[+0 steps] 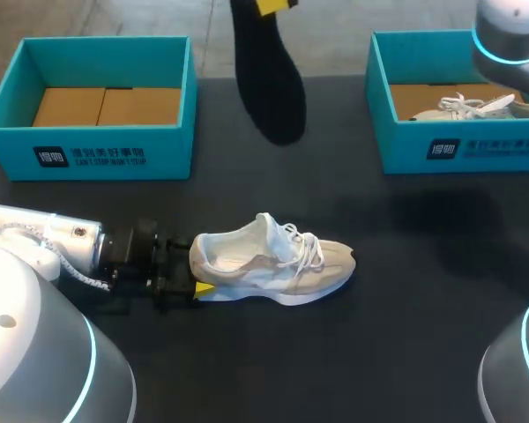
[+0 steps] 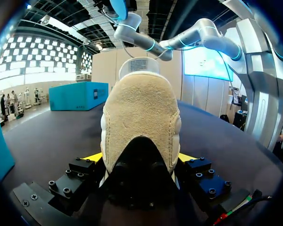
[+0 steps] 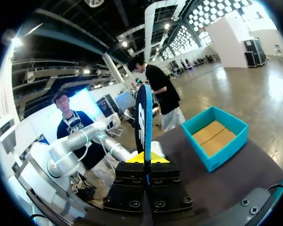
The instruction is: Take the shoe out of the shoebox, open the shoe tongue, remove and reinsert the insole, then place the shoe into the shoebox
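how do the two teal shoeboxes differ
The left teal cardboard shoebox shows only its bare brown floor; the right teal cardboard shoebox holds a white laced shoe. The left box is wholly in view; the right box is partly hidden behind my right arm. Both are open-topped.

The right hand point(image 3: 145, 160) grips the dark insole point(image 3: 144, 113) upright, edge-on, with an open teal shoebox point(image 3: 225, 153) beyond it.
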Robot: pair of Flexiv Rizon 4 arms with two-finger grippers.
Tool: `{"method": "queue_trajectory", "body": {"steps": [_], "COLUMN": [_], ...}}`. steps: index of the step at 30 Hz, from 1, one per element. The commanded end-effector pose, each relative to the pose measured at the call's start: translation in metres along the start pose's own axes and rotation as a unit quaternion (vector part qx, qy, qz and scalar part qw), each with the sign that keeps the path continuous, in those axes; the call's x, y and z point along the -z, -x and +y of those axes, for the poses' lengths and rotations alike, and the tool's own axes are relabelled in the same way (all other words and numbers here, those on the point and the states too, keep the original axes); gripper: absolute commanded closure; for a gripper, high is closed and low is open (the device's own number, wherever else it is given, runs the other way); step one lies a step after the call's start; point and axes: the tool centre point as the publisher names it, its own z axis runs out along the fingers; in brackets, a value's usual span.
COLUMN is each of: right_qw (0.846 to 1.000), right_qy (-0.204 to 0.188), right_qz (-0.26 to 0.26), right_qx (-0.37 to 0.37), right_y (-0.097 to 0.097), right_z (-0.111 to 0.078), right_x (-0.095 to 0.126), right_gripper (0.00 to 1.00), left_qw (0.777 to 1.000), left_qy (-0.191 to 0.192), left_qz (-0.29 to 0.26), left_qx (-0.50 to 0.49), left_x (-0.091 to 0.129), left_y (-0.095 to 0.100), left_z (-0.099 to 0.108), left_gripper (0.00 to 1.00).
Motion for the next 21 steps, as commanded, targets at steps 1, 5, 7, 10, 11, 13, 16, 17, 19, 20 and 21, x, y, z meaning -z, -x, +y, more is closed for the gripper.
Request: {"method": "queue_trajectory", "body": {"steps": [1, 5, 7, 10, 11, 13, 16, 17, 19, 20, 21], "right_qw": [1.000, 0.999, 0.999, 0.998, 0.998, 0.998, 0.997, 0.997, 0.996, 0.996, 0.996], "right_qy": [0.004, 0.011, 0.010, 0.012, 0.015, 0.016, 0.023, 0.025, 0.029, 0.030, 0.032], "right_qz": [-0.020, -0.030, -0.035, -0.043, -0.044, -0.051, -0.058, -0.061, -0.064, -0.066, -0.067], "right_qx": [-0.010, -0.019, -0.026, -0.034, -0.036, -0.044, -0.048, -0.049, -0.051, -0.053, -0.055], "right_y": [-0.026, -0.045, -0.054, -0.069, -0.076, -0.086, -0.099, -0.103, -0.109, -0.112, -0.115], "right_z": [-0.009, -0.011, -0.014, -0.016, -0.018, -0.020, -0.025, -0.027, -0.030, -0.032, -0.035], "right_x": [0.020, 0.028, 0.031, 0.033, 0.034, 0.035, 0.036, 0.036, 0.035, 0.035, 0.035], "right_gripper": [1.00, 1.00, 1.00, 1.00, 1.00, 1.00, 1.00, 1.00, 1.00, 1.00, 1.00], "left_qw": [1.000, 1.000, 1.000, 1.000, 1.000, 1.000, 1.000, 1.000, 1.000, 1.000, 1.000], "left_qy": [0.000, 0.000, 0.000, 0.000, 0.000, 0.000, 0.000, 0.000, 0.000, 0.000, 0.000], "left_qz": [-0.002, -0.002, -0.002, -0.002, -0.002, -0.002, -0.002, -0.002, -0.002, -0.002, -0.002], "left_qx": [0.000, 0.000, 0.000, 0.000, 0.000, 0.000, 0.000, 0.000, 0.000, 0.000, 0.000], "left_x": [-0.001, -0.001, -0.001, -0.001, -0.001, -0.001, -0.001, -0.001, -0.001, -0.001, -0.001], "left_y": [-0.002, -0.002, -0.002, -0.002, -0.002, -0.002, -0.002, -0.002, -0.002, -0.002, -0.002], "left_z": [0.002, 0.002, 0.002, 0.002, 0.002, 0.002, 0.002, 0.002, 0.002, 0.002, 0.002], "left_gripper": [1.00, 1.00, 1.00, 1.00, 1.00, 1.00, 1.00, 1.00, 1.00, 1.00, 1.00]}}
